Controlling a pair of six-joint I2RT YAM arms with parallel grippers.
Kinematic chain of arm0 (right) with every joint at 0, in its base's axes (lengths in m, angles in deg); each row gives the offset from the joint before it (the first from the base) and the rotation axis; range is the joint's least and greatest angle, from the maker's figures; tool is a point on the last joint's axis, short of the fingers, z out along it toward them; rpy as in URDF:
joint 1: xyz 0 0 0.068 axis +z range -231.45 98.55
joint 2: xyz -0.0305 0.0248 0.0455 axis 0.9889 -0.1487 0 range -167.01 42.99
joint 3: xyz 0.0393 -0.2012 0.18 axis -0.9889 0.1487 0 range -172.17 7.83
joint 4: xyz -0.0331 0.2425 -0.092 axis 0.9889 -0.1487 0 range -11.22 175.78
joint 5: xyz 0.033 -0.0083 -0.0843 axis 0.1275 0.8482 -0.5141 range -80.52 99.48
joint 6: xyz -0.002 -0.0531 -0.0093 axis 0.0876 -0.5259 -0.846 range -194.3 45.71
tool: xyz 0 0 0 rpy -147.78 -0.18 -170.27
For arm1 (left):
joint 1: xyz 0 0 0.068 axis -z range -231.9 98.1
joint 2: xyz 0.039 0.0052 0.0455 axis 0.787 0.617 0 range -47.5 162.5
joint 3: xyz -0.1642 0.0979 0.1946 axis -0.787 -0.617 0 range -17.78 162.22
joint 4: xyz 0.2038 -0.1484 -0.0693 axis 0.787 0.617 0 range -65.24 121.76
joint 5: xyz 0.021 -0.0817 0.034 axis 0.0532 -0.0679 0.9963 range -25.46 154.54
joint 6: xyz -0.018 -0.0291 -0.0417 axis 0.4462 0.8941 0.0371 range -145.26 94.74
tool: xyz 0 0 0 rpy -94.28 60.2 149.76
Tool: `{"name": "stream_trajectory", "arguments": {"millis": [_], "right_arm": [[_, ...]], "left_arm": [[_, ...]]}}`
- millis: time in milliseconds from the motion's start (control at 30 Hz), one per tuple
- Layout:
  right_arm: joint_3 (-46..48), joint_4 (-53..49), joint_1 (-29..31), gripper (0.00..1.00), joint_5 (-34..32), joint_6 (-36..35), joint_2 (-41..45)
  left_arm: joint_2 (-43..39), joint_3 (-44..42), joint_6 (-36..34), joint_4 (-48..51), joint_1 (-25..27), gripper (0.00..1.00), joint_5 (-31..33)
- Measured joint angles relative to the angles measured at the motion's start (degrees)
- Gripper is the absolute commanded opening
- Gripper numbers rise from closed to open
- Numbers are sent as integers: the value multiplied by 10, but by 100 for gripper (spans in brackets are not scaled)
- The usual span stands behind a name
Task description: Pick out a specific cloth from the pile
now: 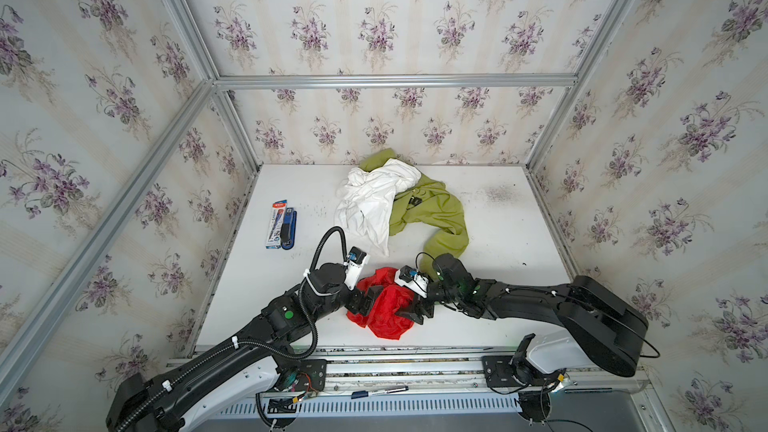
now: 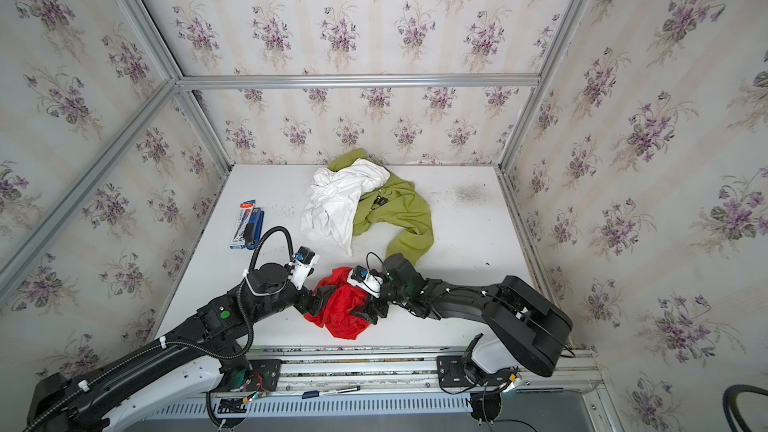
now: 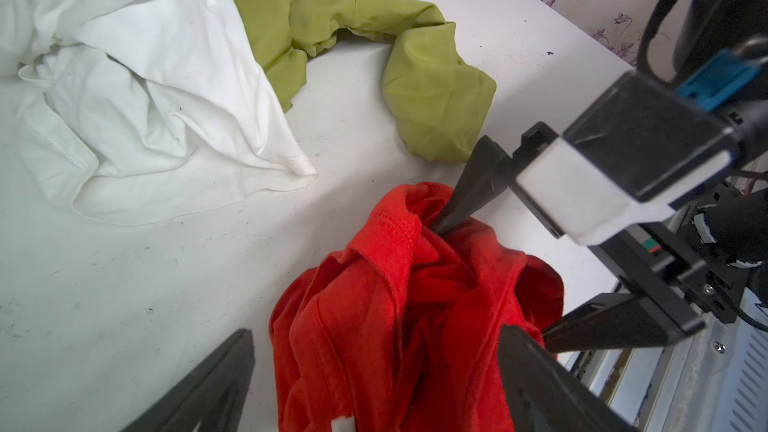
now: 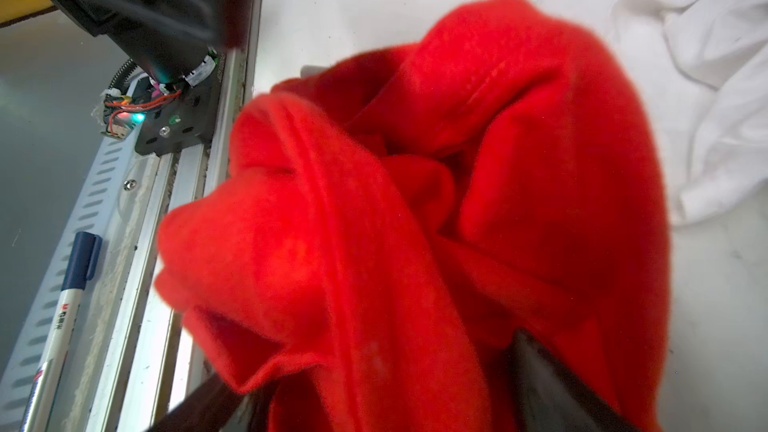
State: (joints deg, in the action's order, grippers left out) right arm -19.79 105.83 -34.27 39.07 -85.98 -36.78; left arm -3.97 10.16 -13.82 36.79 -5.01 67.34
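Observation:
The red cloth (image 1: 386, 305) (image 2: 343, 309) lies bunched on the white table (image 1: 498, 243) near the front edge, apart from the pile. The pile, a white cloth (image 1: 370, 201) over an olive-green one (image 1: 432, 209), sits at the back. My left gripper (image 1: 368, 303) (image 3: 376, 330) is open, its jaws wide on either side of the red cloth (image 3: 395, 284). My right gripper (image 1: 417, 311) (image 4: 370, 363) faces it from the other side, also open. Red folds (image 4: 415, 201) drape between and over its jaws. One of its fingers (image 3: 473, 184) pokes into the folds.
A blue and white packet (image 1: 281, 224) (image 2: 248, 224) lies at the table's left side. A marker pen (image 1: 380, 391) (image 4: 54, 326) rests on the front rail. Papered walls with aluminium posts close in the back and both sides.

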Motion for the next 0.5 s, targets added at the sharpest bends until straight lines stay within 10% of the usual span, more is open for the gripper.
{"name": "stream_trajectory", "arguments": {"millis": [500], "right_arm": [[-23, -145, -57, 99, -105, -61, 221]], "left_arm": [[-43, 12, -24, -10, -1, 99, 170]]}}
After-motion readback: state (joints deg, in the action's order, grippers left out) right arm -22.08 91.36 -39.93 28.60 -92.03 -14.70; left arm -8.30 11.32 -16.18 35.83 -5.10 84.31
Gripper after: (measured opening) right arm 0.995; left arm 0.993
